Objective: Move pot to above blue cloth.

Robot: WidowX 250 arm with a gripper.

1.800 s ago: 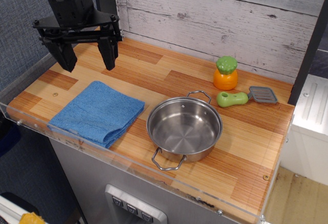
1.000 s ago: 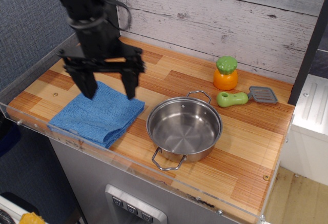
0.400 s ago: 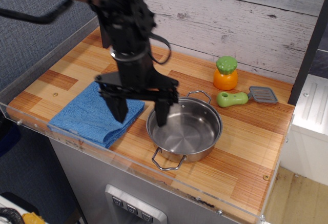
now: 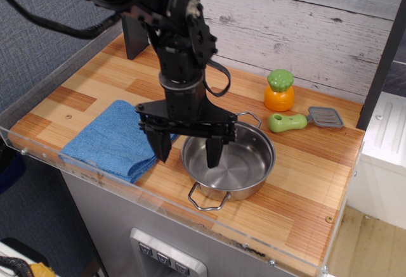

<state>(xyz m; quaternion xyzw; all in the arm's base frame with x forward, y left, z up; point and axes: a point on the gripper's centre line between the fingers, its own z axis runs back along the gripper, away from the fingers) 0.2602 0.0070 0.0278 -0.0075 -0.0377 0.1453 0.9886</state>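
Observation:
The shiny steel pot [image 4: 238,166] stands on the wooden counter, right of the blue cloth [image 4: 108,141]. It is lidless, with one wire handle at the front and one at the back. My black gripper [image 4: 187,152] is open and hangs over the pot's left rim. One finger is outside the pot on the left, the other is inside the pot. The cloth lies flat at the counter's front left, partly hidden by the gripper.
An orange toy with a green top [image 4: 279,90] and a green-handled spatula [image 4: 298,121] lie at the back right. A clear plastic rim [image 4: 190,217] edges the wooden counter. A white plank wall stands behind.
My gripper has moved from the back left, across the cloth, to the right and down onto the pot's left rim. It stays open. Pot and cloth have not moved.

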